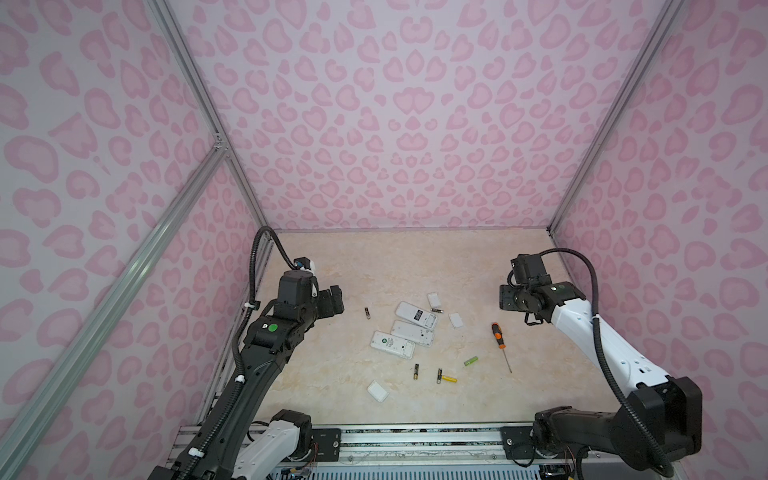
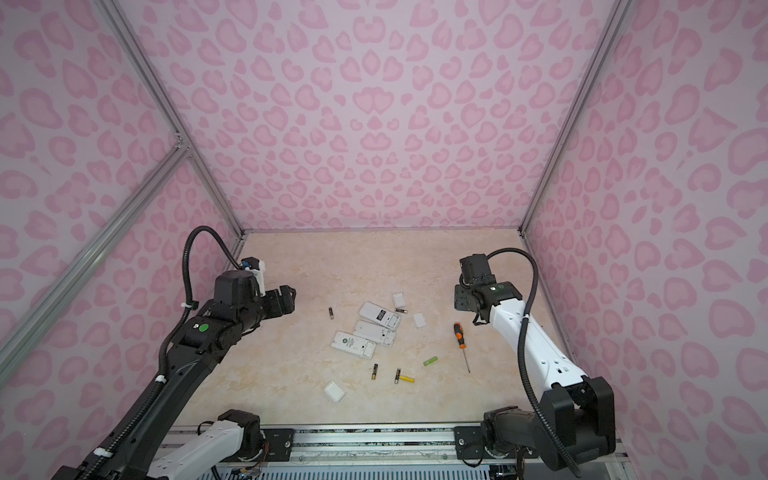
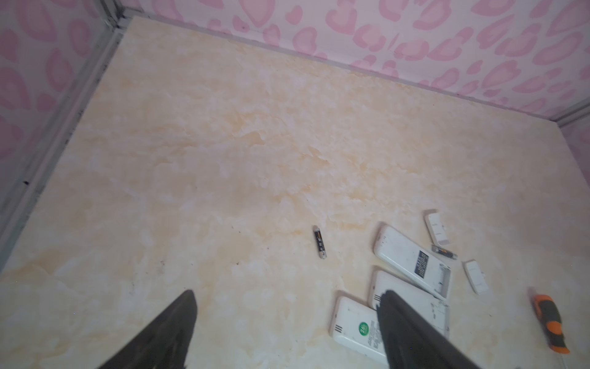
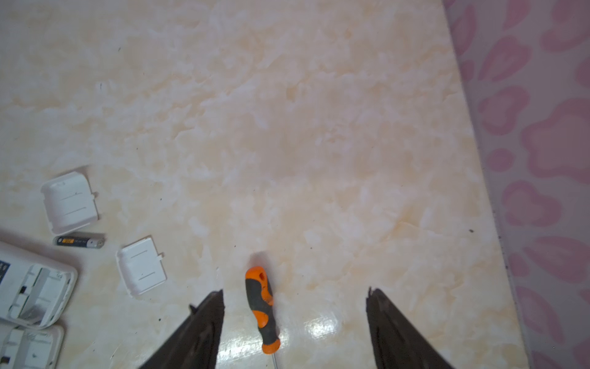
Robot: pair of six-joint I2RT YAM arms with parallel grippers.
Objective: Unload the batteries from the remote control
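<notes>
Batteries (image 1: 416, 371): where are they?
— Six lie loose on the table (image 1: 374, 257), scattered around the three remotes (image 1: 412, 333) (bays bare, covers (image 1: 456, 320) off).
— And the grippers?
— Left gripper (image 3: 285, 297) and right gripper (image 4: 295, 292) both gape wide, empty, off to the sides; the screwdriver (image 4: 261, 306) lies flat beneath the right, ungripped. Nothing left to extract, I'd judge, though both arms are moving.

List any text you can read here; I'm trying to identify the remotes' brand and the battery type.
Green round sticker on a white remote: white digits, maybe "26", too blurred to be sure.
Black label on another remote: white print, too small to read.
Black battery: orange print, unreadable.
No brand is legible anywhere.
</notes>
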